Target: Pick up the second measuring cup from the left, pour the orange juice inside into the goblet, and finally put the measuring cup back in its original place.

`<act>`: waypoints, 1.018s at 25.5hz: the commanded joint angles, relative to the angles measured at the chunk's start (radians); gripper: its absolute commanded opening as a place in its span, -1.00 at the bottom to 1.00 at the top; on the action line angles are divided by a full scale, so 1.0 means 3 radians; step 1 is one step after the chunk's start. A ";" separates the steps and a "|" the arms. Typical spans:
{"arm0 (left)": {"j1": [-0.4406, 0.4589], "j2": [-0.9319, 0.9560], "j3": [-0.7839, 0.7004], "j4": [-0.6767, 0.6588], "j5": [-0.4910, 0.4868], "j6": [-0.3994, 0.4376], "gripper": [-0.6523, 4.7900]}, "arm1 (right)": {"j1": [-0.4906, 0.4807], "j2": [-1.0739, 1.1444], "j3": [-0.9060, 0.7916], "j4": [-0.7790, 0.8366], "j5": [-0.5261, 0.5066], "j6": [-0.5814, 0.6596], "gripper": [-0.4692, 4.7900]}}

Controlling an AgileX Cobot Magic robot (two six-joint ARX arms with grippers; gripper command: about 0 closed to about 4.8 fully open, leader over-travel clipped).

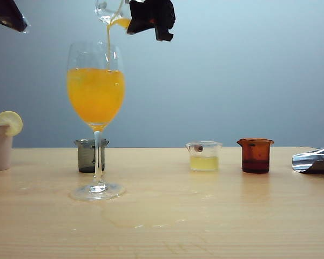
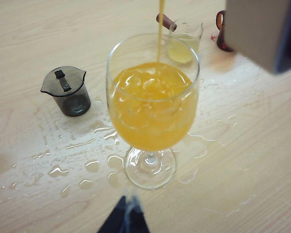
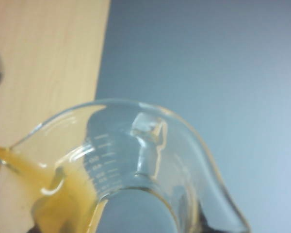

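We are looking at a pale wood table [image 1: 205, 216] with a plain blue-grey wall behind it. Near the front of the table, in the lower left part of the exterior view, the goblet [image 1: 96, 116] is standing upright on its round foot. Its big bowl is holding lots of bright orange juice [image 1: 95, 94]. In the left wrist view we are seeing little wet puddles [image 2: 72, 160] shining on the wood around the foot.

Farther back, a row of small cups is sitting near the wall. The smoky grey cup [image 1: 88, 155] is just behind the goblet's stem. To the right of the middle, the clear cup with yellow liquid [image 1: 203, 156] is standing, and the brown cup [image 1: 255, 155] is beside it but apart. A pink cup with a lemon slice [image 1: 1, 143] is sitting at the left edge, and a shiny silver thing [image 1: 315, 160] is lying at the right edge.

High up, at the top of the exterior view, the right gripper [image 1: 130, 22] is holding the second measuring cup [image 1: 110, 12] tipped over above the goblet. A thin stream of juice is falling from the cup's lip into the bowl. The right gripper's fingers are pinching the cup.

The left gripper [image 1: 8, 14] is hanging in the upper left corner, well apart from everything. Its fingers are shut on nothing.
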 commanded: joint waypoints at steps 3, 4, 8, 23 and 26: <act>-0.0001 -0.0003 0.0015 -0.0006 -0.0003 0.0001 -0.78 | 0.0006 -0.0025 0.0028 0.0225 0.0001 -0.0148 -0.40; -0.0001 -0.0003 0.0015 -0.0009 -0.0003 0.0001 -0.78 | 0.0006 -0.0025 0.0028 0.0225 0.0000 -0.0179 -0.40; -0.0001 -0.0003 0.0015 -0.0008 -0.0004 0.0001 -0.78 | 0.0006 -0.0025 0.0028 0.0238 -0.0004 -0.0385 -0.40; -0.0001 0.0019 0.0015 -0.0006 -0.0004 0.0001 -0.78 | 0.0050 -0.0025 0.0027 0.0572 -0.0131 -0.0698 -0.40; -0.0001 0.0019 0.0015 -0.0011 -0.0004 0.0003 -0.78 | 0.0048 -0.0025 0.0027 0.0594 -0.0196 -0.0715 -0.40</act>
